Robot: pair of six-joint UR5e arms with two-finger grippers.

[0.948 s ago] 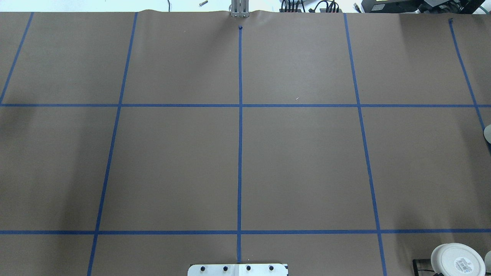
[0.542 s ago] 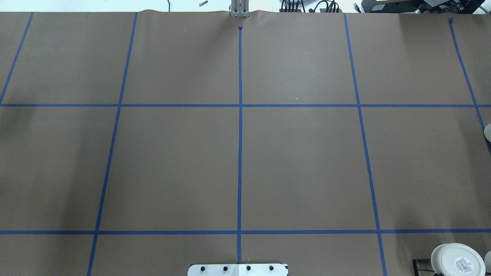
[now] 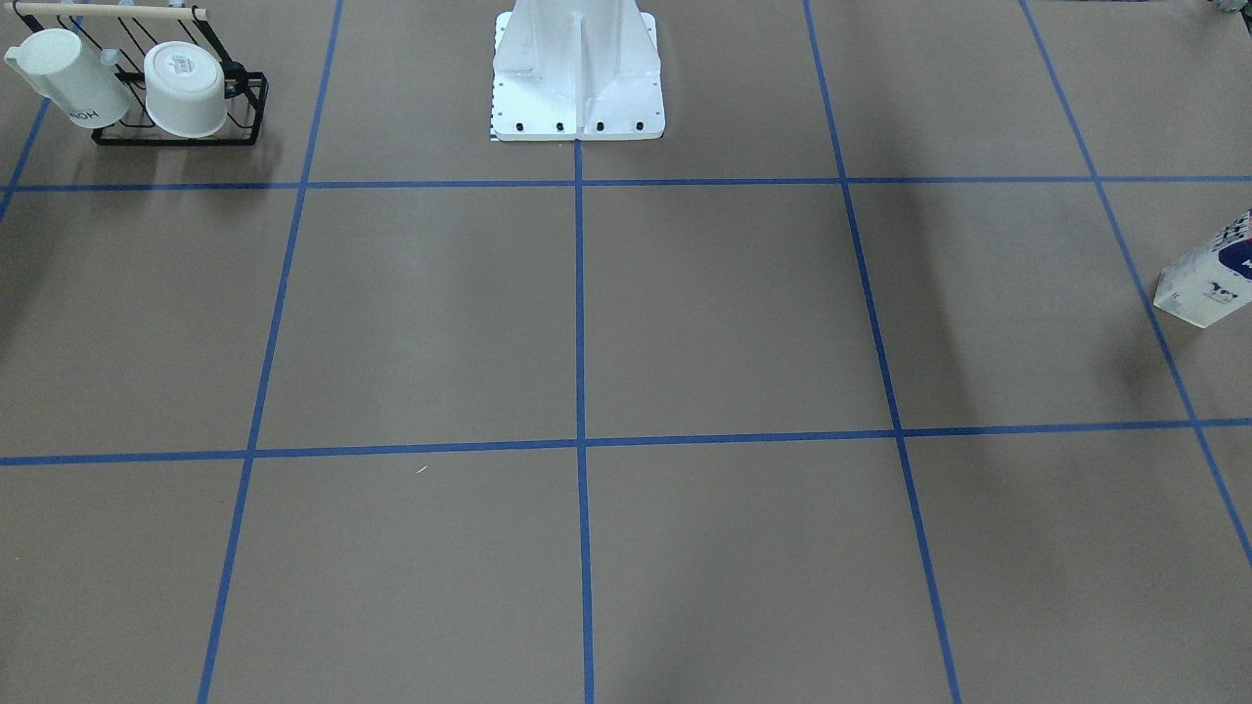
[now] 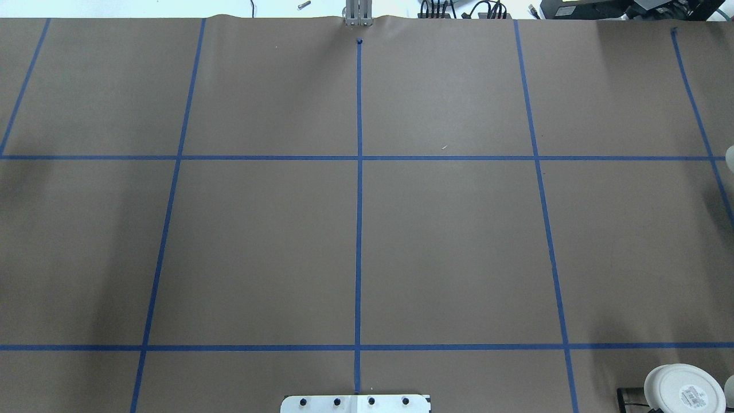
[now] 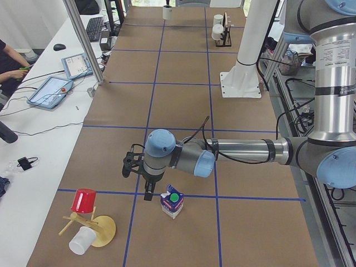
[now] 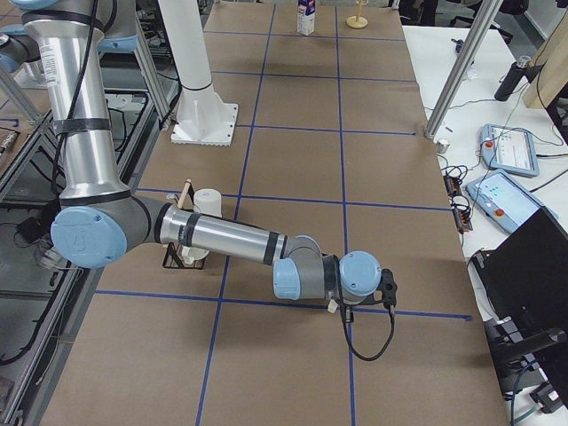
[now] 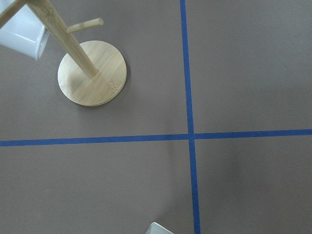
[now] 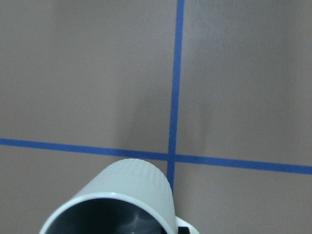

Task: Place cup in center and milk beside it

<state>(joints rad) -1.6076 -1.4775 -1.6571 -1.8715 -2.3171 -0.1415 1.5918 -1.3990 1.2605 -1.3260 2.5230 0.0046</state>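
The cup (image 8: 117, 204), pale with a dark grey inside, fills the bottom of the right wrist view, tilted above a tape crossing. My right gripper (image 6: 337, 306) reaches out low over the table's right end and is shut on the cup; its fingers are hidden. The milk (image 5: 172, 203), blue and white with a green cap, stands upright at the table's left end and also shows in the front-facing view (image 3: 1208, 284). My left gripper (image 5: 147, 189) points down just beside it; I cannot tell if it is open. The center (image 4: 359, 158) crossing is bare.
A black rack (image 3: 176, 132) holds two white mugs near the robot base (image 3: 577, 73). A wooden mug tree (image 5: 89, 225) with a red cup (image 5: 84, 200) and a white cup stands close to the milk. A white cup with a sticker (image 4: 684, 390) shows bottom right in the overhead view.
A pale object at the right edge of the overhead view has moved farther from the robot. Nothing else on the table has changed.
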